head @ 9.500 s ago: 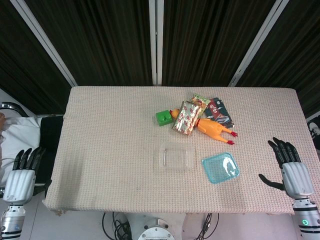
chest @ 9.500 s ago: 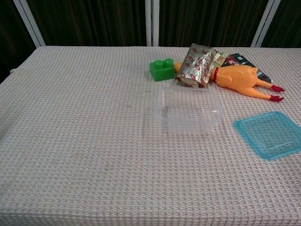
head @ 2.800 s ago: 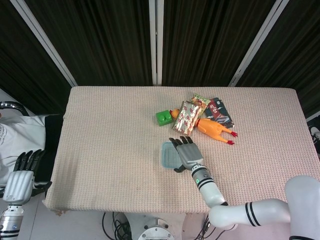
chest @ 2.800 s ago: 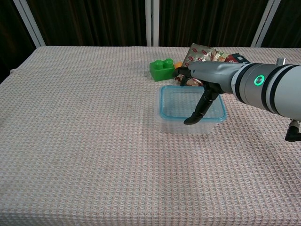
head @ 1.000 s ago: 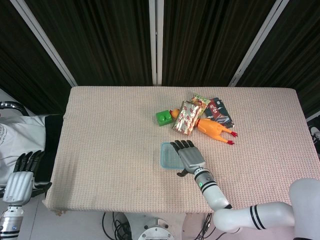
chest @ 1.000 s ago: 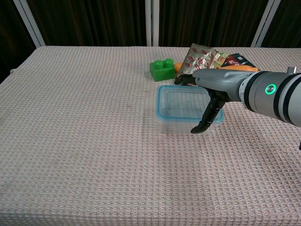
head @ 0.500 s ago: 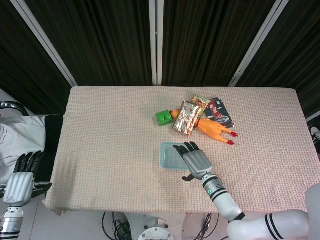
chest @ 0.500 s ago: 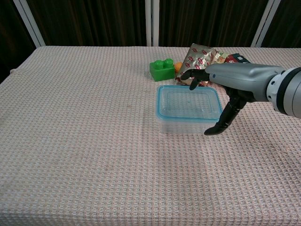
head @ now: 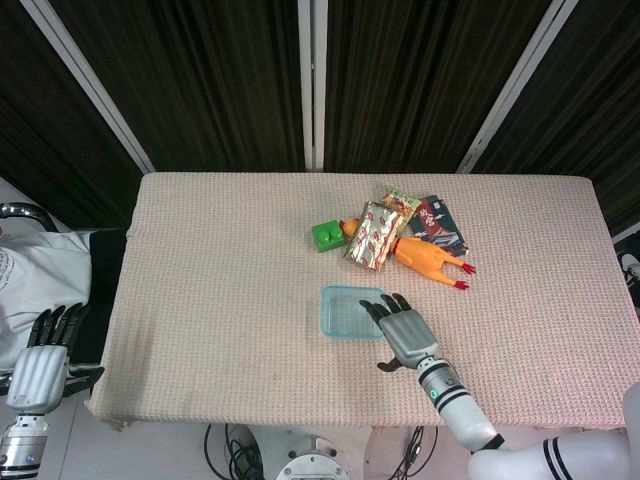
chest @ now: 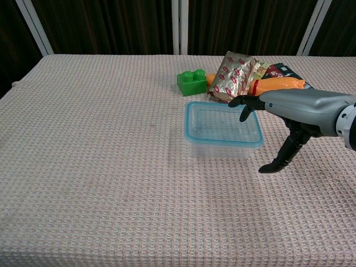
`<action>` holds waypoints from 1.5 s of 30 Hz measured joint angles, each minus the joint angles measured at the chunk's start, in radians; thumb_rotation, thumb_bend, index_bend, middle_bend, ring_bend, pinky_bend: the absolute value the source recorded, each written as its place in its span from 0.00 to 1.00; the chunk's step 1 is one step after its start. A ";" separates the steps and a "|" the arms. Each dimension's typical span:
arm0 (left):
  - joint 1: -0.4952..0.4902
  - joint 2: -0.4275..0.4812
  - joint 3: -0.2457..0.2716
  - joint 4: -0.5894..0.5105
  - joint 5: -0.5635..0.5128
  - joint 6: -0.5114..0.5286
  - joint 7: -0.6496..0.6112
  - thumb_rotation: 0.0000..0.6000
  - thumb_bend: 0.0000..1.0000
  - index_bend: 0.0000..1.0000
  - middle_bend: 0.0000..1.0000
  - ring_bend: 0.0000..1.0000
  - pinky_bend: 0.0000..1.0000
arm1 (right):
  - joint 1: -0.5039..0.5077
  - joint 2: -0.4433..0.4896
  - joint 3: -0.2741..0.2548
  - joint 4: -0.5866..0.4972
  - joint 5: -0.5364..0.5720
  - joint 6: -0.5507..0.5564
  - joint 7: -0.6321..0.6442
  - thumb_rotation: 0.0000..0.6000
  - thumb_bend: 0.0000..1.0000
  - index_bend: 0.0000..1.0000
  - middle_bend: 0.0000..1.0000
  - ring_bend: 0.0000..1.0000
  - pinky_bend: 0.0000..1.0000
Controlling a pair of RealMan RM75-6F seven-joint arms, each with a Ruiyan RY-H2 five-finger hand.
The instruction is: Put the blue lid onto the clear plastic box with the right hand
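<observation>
Nearest us, our right hand [chest: 289, 119] hovers flat beside the box's right edge, fingers spread, holding nothing. Our left hand [head: 44, 362] hangs off the table's left edge, fingers extended and apart. Mid-table, the translucent blue lid [chest: 223, 123] sits flat on the clear plastic box [chest: 222, 147], its long axis running left to right. Beyond lie a green block [chest: 192, 82], foil packets [chest: 232, 77] and a rubber chicken [head: 430, 260].

The head view looks almost straight down from high above, taking in the whole bench [head: 200, 300] against dark curtains. The chest view sits lower and nearer, looking across the bench [chest: 83, 167] toward its far edge. Both share the bench's middle.
</observation>
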 measured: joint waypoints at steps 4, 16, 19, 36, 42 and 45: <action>0.001 -0.002 0.001 0.002 0.001 0.001 -0.001 1.00 0.14 0.07 0.05 0.00 0.00 | -0.001 -0.003 0.006 0.010 0.009 -0.013 0.000 1.00 0.03 0.00 0.19 0.00 0.00; 0.002 -0.003 0.000 0.009 -0.001 0.000 -0.011 1.00 0.14 0.07 0.05 0.00 0.00 | -0.011 -0.007 0.013 0.005 -0.003 -0.020 -0.004 1.00 0.03 0.00 0.19 0.00 0.00; 0.003 -0.001 -0.001 0.010 0.000 0.004 -0.012 1.00 0.14 0.07 0.05 0.00 0.00 | -0.019 0.006 0.014 -0.020 -0.039 -0.001 -0.002 1.00 0.03 0.00 0.19 0.00 0.00; 0.014 0.000 0.001 0.005 0.001 0.018 -0.010 1.00 0.14 0.07 0.05 0.00 0.00 | 0.043 -0.060 0.029 -0.054 -0.082 -0.075 -0.091 1.00 0.03 0.00 0.18 0.00 0.00; 0.017 -0.005 0.002 0.012 -0.001 0.017 -0.016 1.00 0.14 0.07 0.05 0.00 0.00 | 0.062 -0.087 0.032 -0.033 -0.028 -0.078 -0.122 1.00 0.03 0.00 0.18 0.00 0.00; 0.018 -0.007 0.002 0.016 -0.001 0.018 -0.020 1.00 0.14 0.07 0.05 0.00 0.00 | 0.068 -0.101 0.027 -0.015 -0.002 -0.084 -0.125 1.00 0.03 0.00 0.18 0.00 0.00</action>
